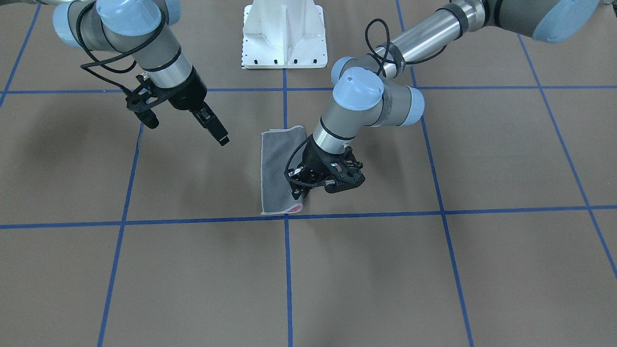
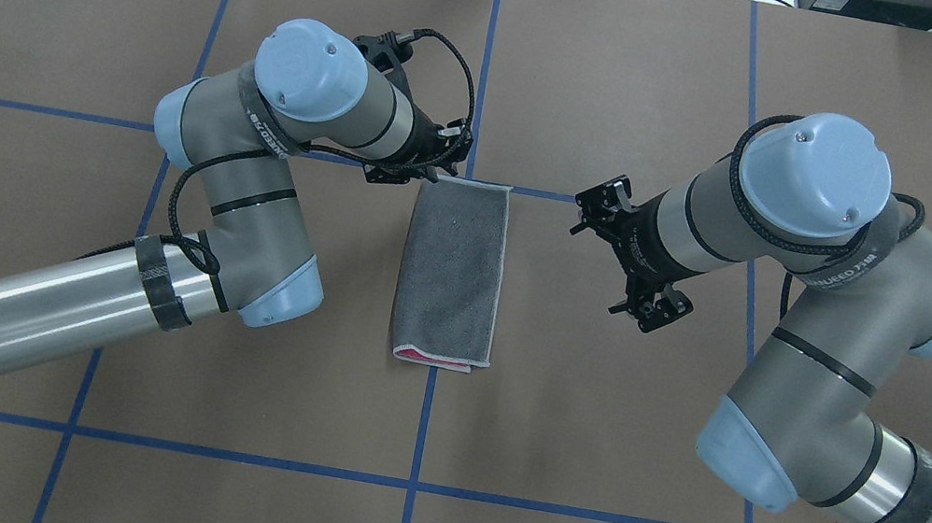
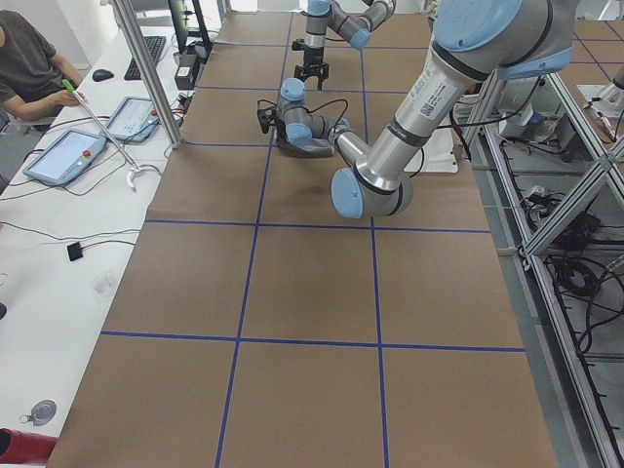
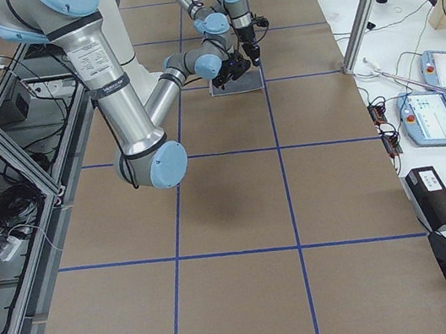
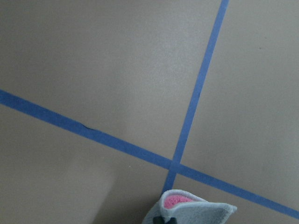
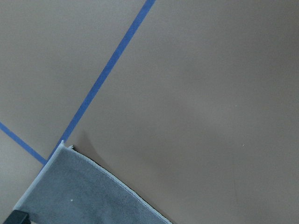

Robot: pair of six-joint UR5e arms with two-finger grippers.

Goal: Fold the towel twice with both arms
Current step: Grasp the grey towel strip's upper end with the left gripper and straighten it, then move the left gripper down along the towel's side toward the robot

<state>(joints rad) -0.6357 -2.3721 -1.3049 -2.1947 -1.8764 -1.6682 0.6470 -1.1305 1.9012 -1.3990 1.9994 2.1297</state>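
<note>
Even, diffuse overhead light is filling every view, so the right arm is throwing only a faint, soft-edged shadow on the brown table. A pale highlight is running along the left arm's silver tube. The white pedestal is nearly washing out. In the left wrist view the towel is looking slightly soft.

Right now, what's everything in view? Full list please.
towel: one, grey up with pink at the ends, folded once, table centre
table: one, brown cover, blue tape grid
pedestal: one, white, at robot's base
tablets: two, white-framed, side bench
operator: one, dark shirt, seated at side bench
left arm: one, silver-grey with blue caps; left tool nearly shut above the towel's far corner
right arm: one, same colours; right tool open, raised beside the towel
</note>
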